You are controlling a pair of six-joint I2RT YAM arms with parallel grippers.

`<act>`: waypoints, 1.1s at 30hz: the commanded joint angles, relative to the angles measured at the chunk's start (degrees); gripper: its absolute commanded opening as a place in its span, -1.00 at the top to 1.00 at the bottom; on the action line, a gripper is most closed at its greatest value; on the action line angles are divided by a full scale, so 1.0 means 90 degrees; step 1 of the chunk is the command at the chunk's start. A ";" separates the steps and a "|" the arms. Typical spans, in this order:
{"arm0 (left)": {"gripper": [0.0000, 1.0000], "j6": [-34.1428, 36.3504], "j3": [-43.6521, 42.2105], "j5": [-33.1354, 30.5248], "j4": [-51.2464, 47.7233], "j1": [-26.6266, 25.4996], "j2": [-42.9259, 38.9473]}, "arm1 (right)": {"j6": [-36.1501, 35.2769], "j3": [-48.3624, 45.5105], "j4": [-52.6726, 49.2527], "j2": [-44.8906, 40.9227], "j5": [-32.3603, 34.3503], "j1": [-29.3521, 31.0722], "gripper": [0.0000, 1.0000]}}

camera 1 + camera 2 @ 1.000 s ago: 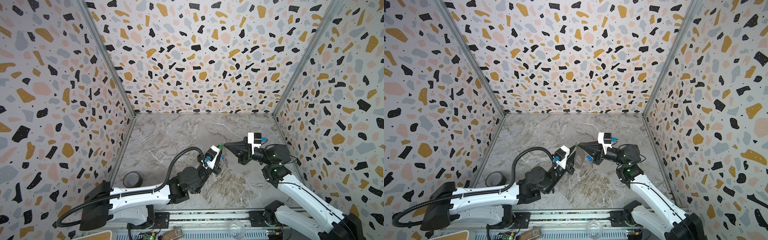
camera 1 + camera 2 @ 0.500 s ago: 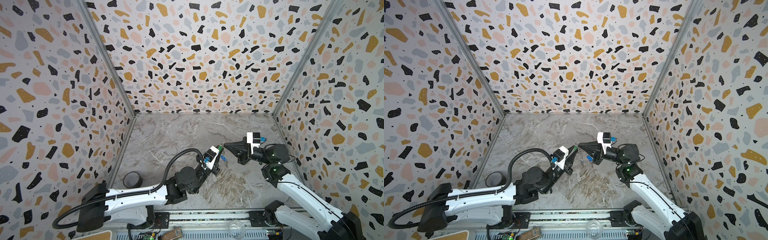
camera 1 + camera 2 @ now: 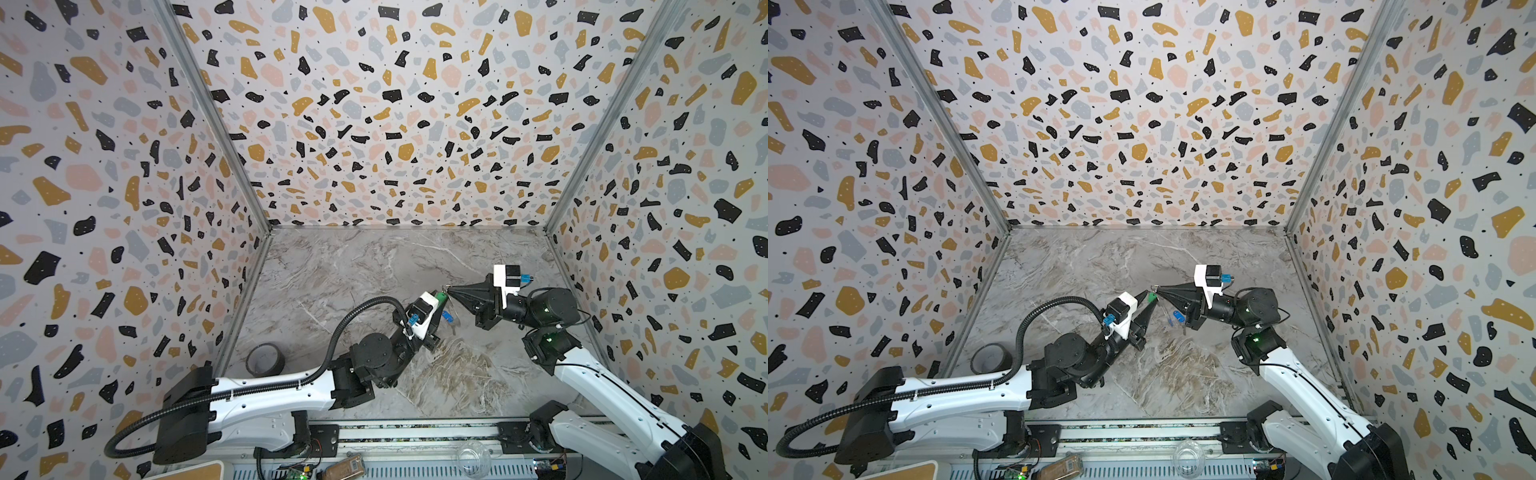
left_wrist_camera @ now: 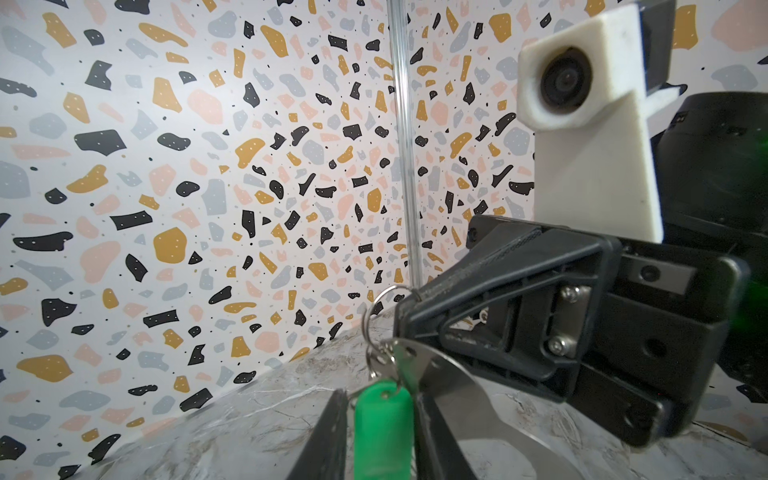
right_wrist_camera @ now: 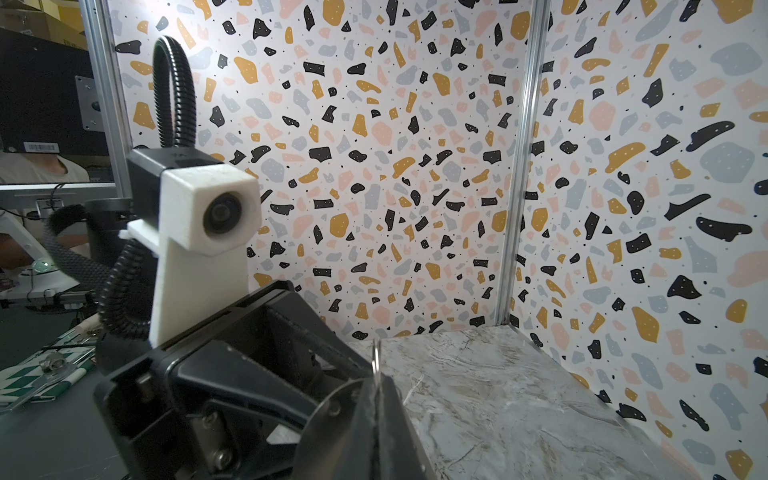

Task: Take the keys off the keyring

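Marble tabletop (image 3: 353, 270) inside terrazzo walls (image 3: 374, 124); above it the right gripper (image 4: 401, 309) pinches the keyring (image 4: 451, 376) tight, the left gripper (image 4: 379, 397) flanks the green-tagged key (image 4: 382, 432), grip unclear, the blue-tagged key (image 3: 446, 316) dangles, and neither key looks detached.

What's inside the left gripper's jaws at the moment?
The green tag sits between the left gripper's fingers, hanging from the keyring that the right gripper pinches shut. Its key is hidden behind tag and fingers. Whether the fingers press the tag cannot be told.
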 commanded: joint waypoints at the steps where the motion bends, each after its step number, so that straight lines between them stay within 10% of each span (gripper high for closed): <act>1: 0.46 0.0051 0.0215 0.0113 0.0280 0.0006 -0.0134 | 0.0054 -0.0015 0.0248 -0.0076 -0.0073 -0.0006 1.00; 33: 0.76 0.0129 0.0459 -0.0026 -0.0032 -0.0013 0.0128 | -0.0063 0.0111 0.0104 -0.0146 0.0005 -0.0015 1.00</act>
